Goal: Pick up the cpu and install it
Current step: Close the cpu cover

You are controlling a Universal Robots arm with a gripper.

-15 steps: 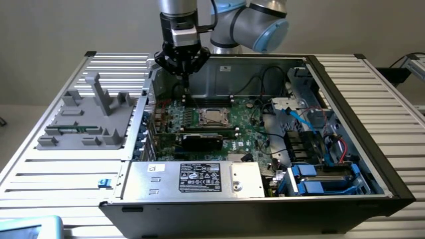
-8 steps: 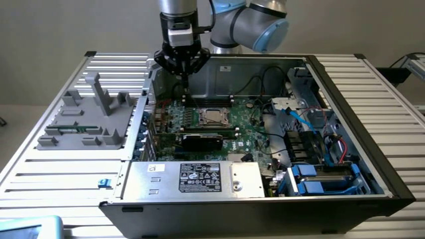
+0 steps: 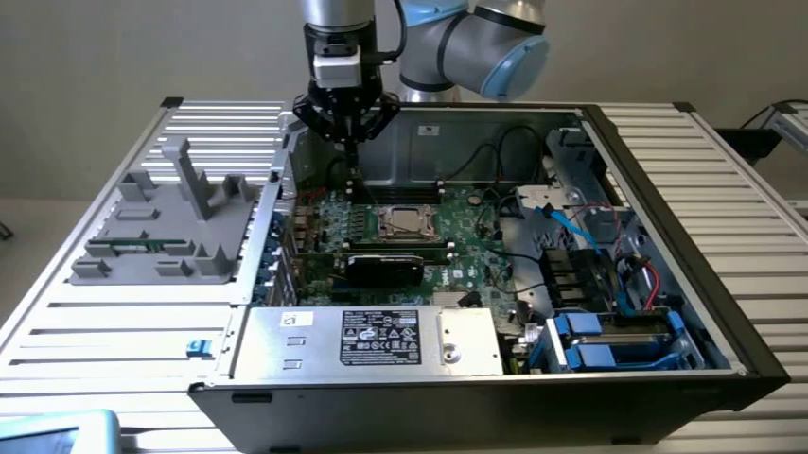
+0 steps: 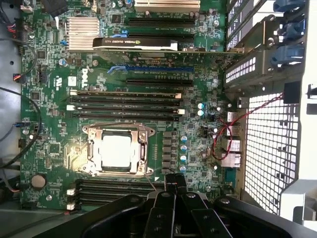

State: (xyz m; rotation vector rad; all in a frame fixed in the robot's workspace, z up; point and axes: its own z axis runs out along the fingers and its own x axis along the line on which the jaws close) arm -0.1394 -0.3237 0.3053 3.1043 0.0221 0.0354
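Grey wall and a slatted metal table (image 3: 114, 326) frame the exterior view, where an open computer case (image 3: 707, 312) lies on its side with the motherboard (image 3: 474, 251) facing up. The arm's gripper (image 3: 352, 139) hangs over the far corner of the case at the exterior view's left, fingers pinched together to a point and carrying nothing that can be seen. The cpu (image 3: 404, 222), a pale silver square, lies flat inside the metal frame of its socket (image 3: 404, 206) on the board. From the gripper it sits lower down, a little toward the exterior view's right and nearer the camera, well apart from the fingertips. A black graphics card (image 3: 385, 265) stands just beyond it on the camera's side, and a grey plastic fixture (image 3: 165, 232) rests on the table outside the case.

Seen from the wrist view, looking down on the board, the clenched gripper (image 4: 171, 184) points at the board beside one corner of the socket (image 4: 90, 148), not over its middle. The cpu (image 4: 115, 151) shines bright within the frame, off to one side of the fingertips' line. It is close to square, so no long axis stands out; its edges run parallel with the memory slots (image 4: 124, 104) flanking the socket. By the look of it the chip is already seated, with the gripper clear of it.
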